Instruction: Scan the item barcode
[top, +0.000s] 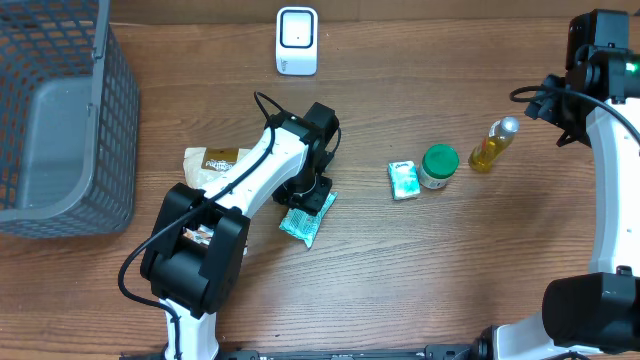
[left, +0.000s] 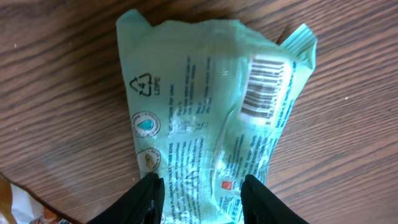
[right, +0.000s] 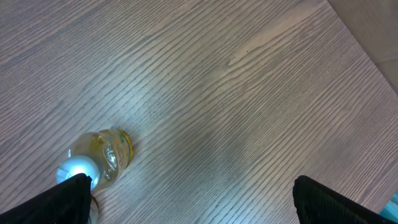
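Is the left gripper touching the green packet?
Touching. In the left wrist view the left gripper has both fingers pressed against the lower end of the green packet, with no gap.

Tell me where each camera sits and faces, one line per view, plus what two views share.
Overhead: above the table, looking straight down; left arm, right arm show.
Left wrist: looks down at the green packet; left fingers show.
Right wrist: looks down at the bottle; right fingers show.
Shared: overhead and left wrist see the green packet.

barcode (left: 266, 87) and recycling triangle (left: 142, 85) on green packet (left: 193, 143), fine print unreadable
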